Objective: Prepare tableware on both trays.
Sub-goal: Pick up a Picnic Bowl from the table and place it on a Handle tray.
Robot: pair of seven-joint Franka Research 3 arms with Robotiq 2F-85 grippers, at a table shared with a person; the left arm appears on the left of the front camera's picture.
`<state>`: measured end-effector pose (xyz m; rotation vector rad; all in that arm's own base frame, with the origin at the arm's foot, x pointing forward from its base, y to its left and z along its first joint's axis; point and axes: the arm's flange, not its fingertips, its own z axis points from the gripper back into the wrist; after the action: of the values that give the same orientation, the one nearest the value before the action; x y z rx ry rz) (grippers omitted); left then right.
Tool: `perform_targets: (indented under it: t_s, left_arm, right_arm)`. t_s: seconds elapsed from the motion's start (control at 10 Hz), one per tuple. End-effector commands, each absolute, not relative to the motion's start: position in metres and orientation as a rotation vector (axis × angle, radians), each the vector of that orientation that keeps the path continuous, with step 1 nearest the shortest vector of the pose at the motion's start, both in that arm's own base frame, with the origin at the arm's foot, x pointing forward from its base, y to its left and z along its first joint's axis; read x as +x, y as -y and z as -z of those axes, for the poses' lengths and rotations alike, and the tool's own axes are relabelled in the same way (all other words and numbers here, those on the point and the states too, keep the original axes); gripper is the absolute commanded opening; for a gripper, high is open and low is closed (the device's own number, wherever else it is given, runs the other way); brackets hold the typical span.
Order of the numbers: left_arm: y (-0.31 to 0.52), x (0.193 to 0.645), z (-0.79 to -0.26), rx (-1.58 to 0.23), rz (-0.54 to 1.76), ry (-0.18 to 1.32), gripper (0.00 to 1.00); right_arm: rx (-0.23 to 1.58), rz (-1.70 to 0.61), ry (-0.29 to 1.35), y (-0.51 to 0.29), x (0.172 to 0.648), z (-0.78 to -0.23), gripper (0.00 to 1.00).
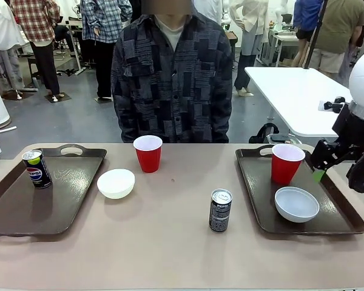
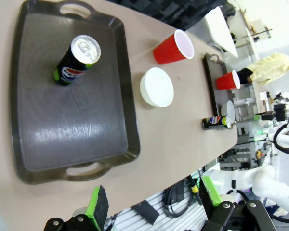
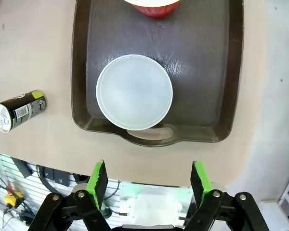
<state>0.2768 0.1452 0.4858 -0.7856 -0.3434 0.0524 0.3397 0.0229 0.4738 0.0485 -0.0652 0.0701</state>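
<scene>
**Grippers: two.**
- Left gripper: green-padded fingers spread wide, nothing between them. The left tray lies ahead of the fingers, past a strip of table, well apart.
- Right gripper: fingers also apart and empty, hanging above the table edge. The near handle of the right tray lies just ahead of them.

**Cans: two, both upright.**
- Black can: on the bare table between the trays, nearest the robot's side. In the right wrist view it is off to one side of the fingers, clear of them.
- Other black can: on the left tray, toward its far end. In the left wrist view it is well ahead of the fingers.

**Bowls: two, white, round, mouths up.**
- Tray bowl: in the near end of the right tray, by the handle cut-out, straight ahead of the right fingers and not touching them.
- Table bowl: on the table, just beside the left tray's inner rim.

**Trays: two, dark brown, one at each side of the table.**

**Cups: two, red with white insides, upright.**
- Tray cup: in the far end of the right tray, beyond the tray bowl.
- Table cup: on the table toward the far edge, between the trays.

**Person: one**, standing at the far side.
</scene>
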Motion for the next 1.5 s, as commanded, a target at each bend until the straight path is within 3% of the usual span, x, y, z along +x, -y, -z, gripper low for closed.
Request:
perform_targets:
  t_s: [0.0,0.6,1.1,1.4]
  left_arm:
    - [-0.146,0.277,-0.486,-0.791,-0.050,0.350,1.00]
    - [-0.145,0.277,-0.486,-0.786,-0.052,0.343,1.00]
    - [-0.034,0.340,-0.561,-0.334,0.078,0.165,1.00]
    - [0.034,0.378,-0.549,-0.166,0.136,0.050,1.00]
  right_arm:
    - [0.054,-0.087,0.078,-0.022,0.343,-0.469,0.89]
    - [0.048,-0.072,0.062,-0.023,0.341,-0.472,0.89]
    - [0.575,0.063,0.142,0.083,0.304,-0.523,0.89]
    - [0.752,0.139,0.181,0.180,0.254,-0.543,0.89]
